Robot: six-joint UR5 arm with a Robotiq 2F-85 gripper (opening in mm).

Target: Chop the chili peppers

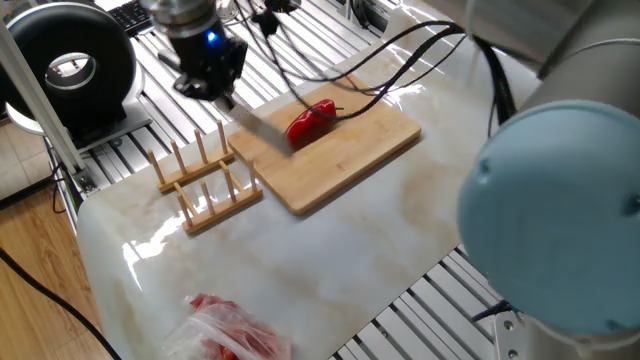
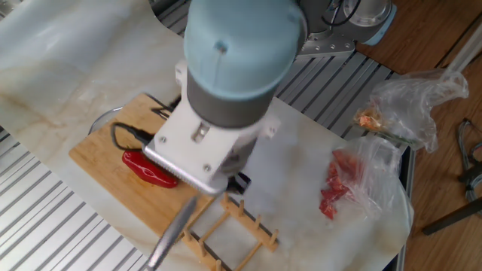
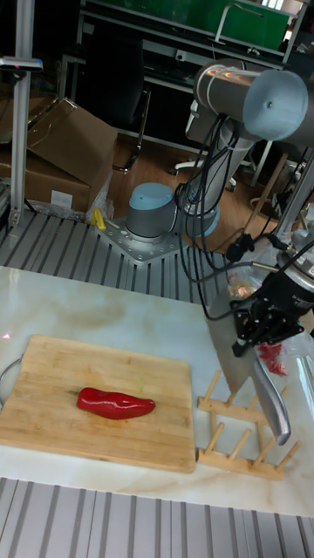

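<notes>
**Knife aloft beside a whole red chili at a workshop bench**

A pale marble-look slab [image 3: 105,318] lies on a ribbed aluminium frame [image 1: 140,150] in a cluttered workshop, with a cardboard box [image 3: 52,153], an office chair [image 3: 118,91] and shelving behind and a wood floor at the edges. On the slab sit a wooden board [image 3: 96,401], a wooden peg rack [image 3: 240,432] just beside it and, well apart at the far end, a clear bag [image 2: 354,181] showing red.

The chili [image 3: 115,403] lies whole on the board, near its middle, its long axis running along the board's length. In the tall view the tapered tip points toward the rack and the stem end points away from it; the stem itself is too small to make out clearly.

The gripper [image 3: 253,336] hangs above the rack, its fingers clamped on the blade of a knife [image 3: 262,388], black cables trailing from the wrist. The handle slants down from the grip, over the rack in the tall view, the blade reaching toward the chili in one fixed view. The steel does not touch the pepper.
</notes>
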